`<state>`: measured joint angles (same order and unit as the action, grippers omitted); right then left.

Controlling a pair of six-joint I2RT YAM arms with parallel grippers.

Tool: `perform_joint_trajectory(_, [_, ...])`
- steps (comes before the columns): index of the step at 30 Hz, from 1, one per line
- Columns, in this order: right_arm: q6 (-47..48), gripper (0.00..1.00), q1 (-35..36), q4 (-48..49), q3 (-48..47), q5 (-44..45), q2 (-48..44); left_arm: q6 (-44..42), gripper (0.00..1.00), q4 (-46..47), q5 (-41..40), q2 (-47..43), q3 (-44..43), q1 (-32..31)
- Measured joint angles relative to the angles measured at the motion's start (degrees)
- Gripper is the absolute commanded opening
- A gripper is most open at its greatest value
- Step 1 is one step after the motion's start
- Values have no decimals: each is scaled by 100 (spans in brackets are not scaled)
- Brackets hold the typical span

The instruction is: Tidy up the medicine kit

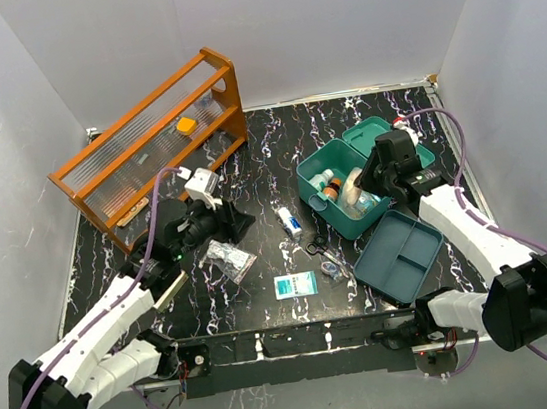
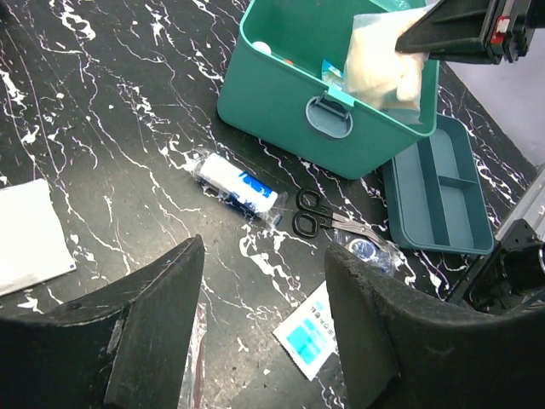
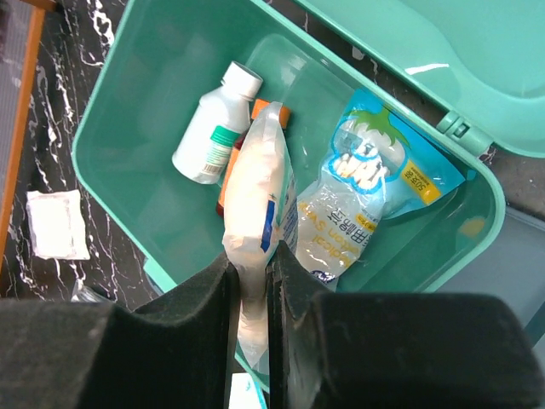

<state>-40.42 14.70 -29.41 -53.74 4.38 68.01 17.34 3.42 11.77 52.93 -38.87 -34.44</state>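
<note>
kit: our teal medicine kit [image 1: 322, 208] sits toward the far right corner of the counter [image 1: 270, 175]. its lid is thrown open toward the right edge and the front latch faces the middle.
right gripper: the right gripper [image 3: 253, 285] is right above the open kit, fingers pinched on a white pouch [image 3: 255, 187] that hangs over the inside of the box.
inside the kit: a white bottle [image 3: 209, 136] with a green label lying flat, something orange [image 3: 264, 106] mostly hidden by the pouch (we can't tell what), and a blue and yellow packet [image 3: 375, 187] on the lid side.
left gripper: the left gripper [image 2: 264, 260] hangs over the counter left of centre, fingers wide apart, nothing between them.
loose stuff: between the kit and the near edge we see a wrapped roll [image 2: 237, 189], black-handled scissors [image 2: 317, 217] and a blue and white sachet [image 2: 311, 334]. a white pad [image 2: 30, 234] lies further left.
tray: a blue-grey divided tray [image 1: 398, 254] lies just beside the kit, toward the near right corner.
rack: an orange rack [image 1: 145, 146] stands at the far left corner.
</note>
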Motion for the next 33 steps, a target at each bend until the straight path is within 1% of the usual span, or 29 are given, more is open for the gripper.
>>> perform_joint_trajectory(5, [-70,17,-52,129,114,-131,133,-96,57,391,4,446,2,0])
perform_joint_trajectory(10, [-83,19,-57,234,114,-118,256,-109,57,581,55,739,20,0])
perform_joint_trajectory(18, [-85,23,-57,243,114,61,264,-122,57,647,70,765,20,0])
perform_joint_trajectory(27, [-111,23,-57,-11,114,400,260,-223,57,535,59,765,-2,0])
perform_joint_trajectory(33, [-46,26,-57,-85,11,354,260,-236,57,514,42,765,-2,0])
